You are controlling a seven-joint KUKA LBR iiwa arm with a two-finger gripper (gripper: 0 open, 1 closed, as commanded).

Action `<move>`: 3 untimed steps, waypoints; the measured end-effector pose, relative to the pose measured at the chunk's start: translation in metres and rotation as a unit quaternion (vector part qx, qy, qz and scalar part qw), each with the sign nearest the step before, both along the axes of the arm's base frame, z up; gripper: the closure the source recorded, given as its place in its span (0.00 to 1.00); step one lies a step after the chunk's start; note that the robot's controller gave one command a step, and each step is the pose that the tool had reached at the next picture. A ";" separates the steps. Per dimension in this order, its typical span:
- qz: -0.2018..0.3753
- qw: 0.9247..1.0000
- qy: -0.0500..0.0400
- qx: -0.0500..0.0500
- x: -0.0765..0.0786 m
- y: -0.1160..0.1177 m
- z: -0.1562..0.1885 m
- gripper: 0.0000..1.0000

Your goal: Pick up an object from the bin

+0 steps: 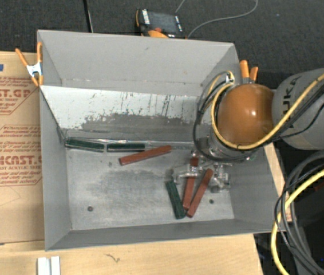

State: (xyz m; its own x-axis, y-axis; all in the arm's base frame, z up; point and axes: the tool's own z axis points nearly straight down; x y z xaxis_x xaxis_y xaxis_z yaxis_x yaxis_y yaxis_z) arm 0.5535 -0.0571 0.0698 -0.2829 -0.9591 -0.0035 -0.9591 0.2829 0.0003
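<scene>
two red-brown sticks and a dark green stick are being crowded under the pincer at the lower right of the bin, so neighbours risk being dragged along; the pincer's spread cannot be told.

Red-brown stick lies slanted against dark green stick; lower right of bin.

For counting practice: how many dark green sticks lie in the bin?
3 green sticks: two end to end by the back wall, one beside the end effector; others possibly hidden.
</scene>
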 end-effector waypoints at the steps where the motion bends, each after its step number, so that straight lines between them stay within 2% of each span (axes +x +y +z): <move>1: 0.001 1.000 0.000 -0.001 0.000 0.000 0.001 1.00; 2: -0.007 1.000 -0.004 -0.002 0.008 -0.029 0.110 1.00; 3: -0.008 1.000 -0.005 -0.002 0.017 -0.034 0.196 1.00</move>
